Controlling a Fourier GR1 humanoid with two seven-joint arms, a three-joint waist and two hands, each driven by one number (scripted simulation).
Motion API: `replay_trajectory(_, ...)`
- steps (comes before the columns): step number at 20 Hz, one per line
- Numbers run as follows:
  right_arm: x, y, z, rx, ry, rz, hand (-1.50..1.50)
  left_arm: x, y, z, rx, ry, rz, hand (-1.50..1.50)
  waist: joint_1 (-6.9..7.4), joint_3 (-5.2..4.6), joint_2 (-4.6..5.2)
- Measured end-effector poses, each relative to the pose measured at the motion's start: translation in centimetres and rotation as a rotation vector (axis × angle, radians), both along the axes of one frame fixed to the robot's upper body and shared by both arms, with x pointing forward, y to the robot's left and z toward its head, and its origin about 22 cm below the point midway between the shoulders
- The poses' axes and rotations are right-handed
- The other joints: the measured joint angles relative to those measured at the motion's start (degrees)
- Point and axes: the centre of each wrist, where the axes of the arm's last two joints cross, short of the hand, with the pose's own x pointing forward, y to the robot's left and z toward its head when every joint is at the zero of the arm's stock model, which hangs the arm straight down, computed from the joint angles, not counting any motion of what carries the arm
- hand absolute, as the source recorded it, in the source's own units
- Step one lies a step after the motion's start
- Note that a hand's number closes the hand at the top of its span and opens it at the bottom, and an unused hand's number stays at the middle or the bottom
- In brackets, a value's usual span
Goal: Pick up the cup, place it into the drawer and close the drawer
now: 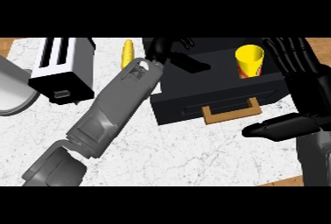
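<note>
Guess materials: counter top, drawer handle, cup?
Counter top: looks like white marble or a marble-look laminate, from the grey veining; a wood-toned edge shows at the corners. Drawer handle: looks like wood, flat tan-brown and matte, against the black drawer. Cup: probably plastic, plain bright yellow with a smooth look and a reddish band lower down; cannot be sure.

Single head view, steeply down and close over the marble counter (194,153).

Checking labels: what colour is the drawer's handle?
Tan-brown, on the black drawer; handle shows best in the head view.
</note>
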Motion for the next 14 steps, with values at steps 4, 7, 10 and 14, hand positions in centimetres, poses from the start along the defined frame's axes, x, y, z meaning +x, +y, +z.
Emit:
replay_trajectory(4, 0.3, 1.3, 0.0, 0.012, 0.011, 0.118, 1.5, -0.2, 0.0, -0.2, -0.081, -0.004, -0.001, -1.5, -1.12, -0.02, 0.38)
replay_trajectory(7, 0.5, 2.6, 0.1, 0.005, 0.012, 0.243, 1.5, -0.3, -0.1, 0.0, -0.168, -0.024, -0.023, -1.5, -1.28, -0.06, 0.52)
replay_trajectory(10, 0.4, 3.4, -0.2, -0.024, 0.04, 0.376, 1.5, -0.4, -0.1, 0.1, -0.264, -0.057, -0.041, -1.5, -0.92, -0.11, 0.29)
replay_trajectory(14, 0.0, 3.7, -0.5, -0.188, 0.112, 0.49, 1.5, -0.5, -0.1, 0.3, -0.354, -0.099, -0.019, -1.5, 0.27, -0.16, -0.29)
